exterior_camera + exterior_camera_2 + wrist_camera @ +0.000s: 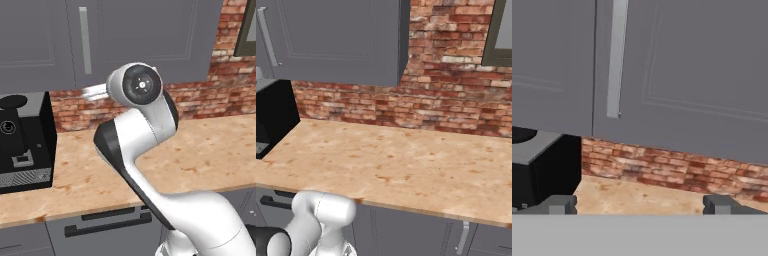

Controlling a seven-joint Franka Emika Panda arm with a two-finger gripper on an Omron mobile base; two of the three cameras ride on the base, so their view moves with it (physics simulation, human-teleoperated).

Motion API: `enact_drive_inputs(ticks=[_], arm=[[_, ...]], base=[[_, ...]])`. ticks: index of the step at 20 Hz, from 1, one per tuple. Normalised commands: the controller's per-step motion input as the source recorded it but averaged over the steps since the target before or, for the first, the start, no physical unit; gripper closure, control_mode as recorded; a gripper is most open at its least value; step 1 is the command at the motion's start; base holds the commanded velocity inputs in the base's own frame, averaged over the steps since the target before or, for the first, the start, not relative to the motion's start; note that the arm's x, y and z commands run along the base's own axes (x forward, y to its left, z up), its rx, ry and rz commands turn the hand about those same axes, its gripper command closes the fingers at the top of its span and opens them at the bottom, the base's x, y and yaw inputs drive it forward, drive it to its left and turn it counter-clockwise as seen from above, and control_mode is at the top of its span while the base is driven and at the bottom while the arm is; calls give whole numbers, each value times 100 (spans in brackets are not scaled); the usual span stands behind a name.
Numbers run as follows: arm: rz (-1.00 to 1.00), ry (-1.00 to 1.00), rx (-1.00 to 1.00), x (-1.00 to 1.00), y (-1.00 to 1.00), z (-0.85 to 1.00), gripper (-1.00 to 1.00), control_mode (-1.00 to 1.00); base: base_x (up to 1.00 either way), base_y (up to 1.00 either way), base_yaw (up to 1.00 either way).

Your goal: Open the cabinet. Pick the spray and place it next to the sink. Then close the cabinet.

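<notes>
The cabinet (145, 40) is a dark-grey wall door, shut, with a long vertical silver handle (85, 40) near its left edge. From the right, the same cabinet (331, 35) and its handle (267, 37) sit at the upper left. In the hand view the door (687, 65) is straight ahead, and the handle (617, 55) hangs above and slightly left of centre. My gripper (641, 205) is open with nothing between its fingertips (559, 204), and it stands short of the door, below the handle's lower end. The spray and the sink are out of view.
A black coffee machine (22, 142) stands on the wooden counter (200, 150) at the left, under the cabinets. A brick wall (446, 75) backs the counter. Grey drawer fronts with black handles (107, 223) run below. A dark window frame (498, 35) is at the upper right.
</notes>
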Motion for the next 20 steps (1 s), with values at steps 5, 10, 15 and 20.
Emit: enact_drive_inputs(ticks=[5,10,15,20], arm=[[0,6,0,34,6,0,-100,-100],[0,19,0,64,0,0,-100,-100],[0,3,0,47,1,-7,-100,-100],[0,-2,0,38,5,-1,-100,-100]], base=[[0,0,0],[0,0,0],[0,0,0],[0,0,0]])
